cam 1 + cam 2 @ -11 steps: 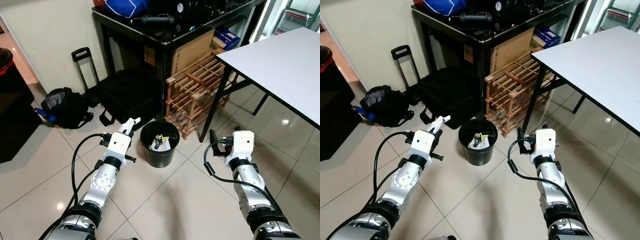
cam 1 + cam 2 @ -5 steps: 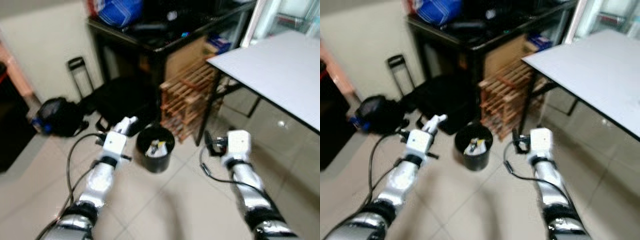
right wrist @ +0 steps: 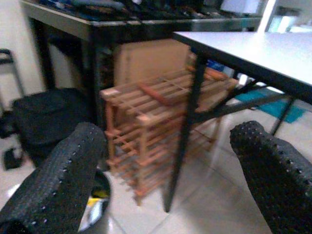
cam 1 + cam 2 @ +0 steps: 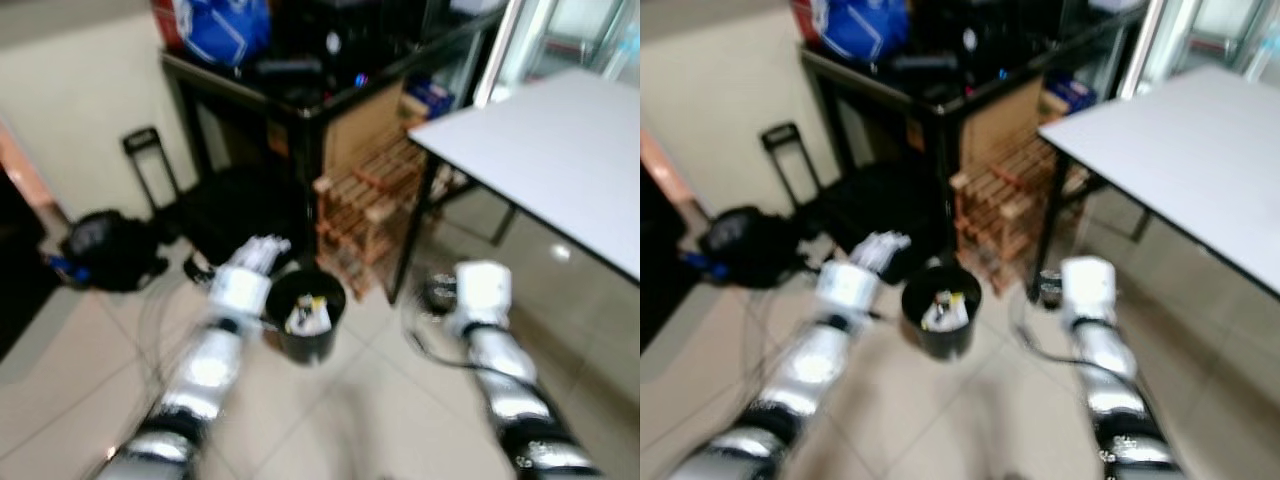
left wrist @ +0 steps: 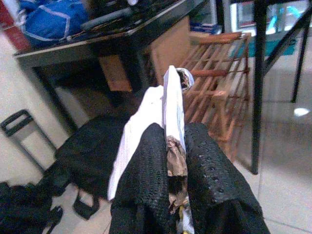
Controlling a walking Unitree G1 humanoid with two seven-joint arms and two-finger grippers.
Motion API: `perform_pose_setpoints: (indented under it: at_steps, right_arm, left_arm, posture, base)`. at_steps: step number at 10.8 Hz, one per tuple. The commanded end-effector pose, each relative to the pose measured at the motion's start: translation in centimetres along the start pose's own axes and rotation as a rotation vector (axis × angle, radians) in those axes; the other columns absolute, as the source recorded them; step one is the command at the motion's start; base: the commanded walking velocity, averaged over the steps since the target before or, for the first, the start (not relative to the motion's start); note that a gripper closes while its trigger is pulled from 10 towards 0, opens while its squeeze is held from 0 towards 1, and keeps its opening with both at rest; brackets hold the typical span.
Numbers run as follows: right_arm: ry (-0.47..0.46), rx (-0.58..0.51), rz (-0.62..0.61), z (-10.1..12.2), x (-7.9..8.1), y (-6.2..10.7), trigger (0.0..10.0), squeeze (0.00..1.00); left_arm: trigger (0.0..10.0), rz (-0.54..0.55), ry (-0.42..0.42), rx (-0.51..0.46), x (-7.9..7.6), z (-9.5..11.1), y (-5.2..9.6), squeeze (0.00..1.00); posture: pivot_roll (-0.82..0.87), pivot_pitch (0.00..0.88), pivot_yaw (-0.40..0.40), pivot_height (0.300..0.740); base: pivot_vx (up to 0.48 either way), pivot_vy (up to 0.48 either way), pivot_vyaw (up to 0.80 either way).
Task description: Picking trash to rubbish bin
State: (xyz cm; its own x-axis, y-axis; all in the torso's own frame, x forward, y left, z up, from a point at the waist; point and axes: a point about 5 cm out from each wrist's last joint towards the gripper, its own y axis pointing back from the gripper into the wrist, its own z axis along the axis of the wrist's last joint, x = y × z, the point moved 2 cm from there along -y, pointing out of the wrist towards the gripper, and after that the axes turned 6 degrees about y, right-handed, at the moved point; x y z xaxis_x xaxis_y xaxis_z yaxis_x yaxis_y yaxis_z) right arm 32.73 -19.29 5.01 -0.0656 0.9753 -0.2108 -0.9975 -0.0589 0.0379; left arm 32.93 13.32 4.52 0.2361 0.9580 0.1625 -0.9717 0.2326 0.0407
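- The left claw [image 5: 168, 146] is clamped on a piece of trash [image 5: 163, 105]: white paper or wrapper with a crumpled brownish scrap, pinched between its two black fingers [image 5: 146, 165].
- In the head views, which are blurred, the left claw [image 4: 262, 250] hangs just beside the near-left rim of the bin [image 4: 305, 318], the white trash poking up past its tip. It is close to the opening, but I cannot tell whether it is over it or a little short.
- The bin stands on the tiled floor in front of a wooden rack [image 4: 370, 215], near a leg of the white surface [image 4: 540, 150]. It already holds some pale rubbish.
- The right claw [image 3: 168, 161] is spread wide and carries nothing; its arm [image 4: 480, 300] is held out to the right of the bin.
- Judgement: the pick-up is done and the carry is almost over. What seems left is to bring the trash fully above the opening and let it go.
- A dark bag [image 4: 105, 250] and a black case lie on the floor by the wall; no other loose trash can be made out through the blur.
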Motion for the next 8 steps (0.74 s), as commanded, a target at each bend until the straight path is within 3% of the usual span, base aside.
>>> perform_pose_setpoints:
  at_steps: [1, 8]
  right_arm:
    - [-0.008, -0.015, 0.029, 0.52, 1.03, -0.43, 10.0, 0.00]
    - [-0.006, -0.006, 0.042, 0.29, 1.39, -0.29, 10.0, 0.00]
  left_arm:
    - [10.0, 0.037, -0.027, 0.002, 1.72, 0.12, 0.07, 0.00]
    - [10.0, 0.036, -0.024, 0.001, 1.64, 0.05, 0.16, 0.00]
  posture:
    - [-0.03, 0.050, 0.022, 0.740]
    - [-0.03, 0.041, 0.023, 0.740]
  base:
    - [0.480, 0.000, 0.00]
    - [0.480, 0.000, 0.00]
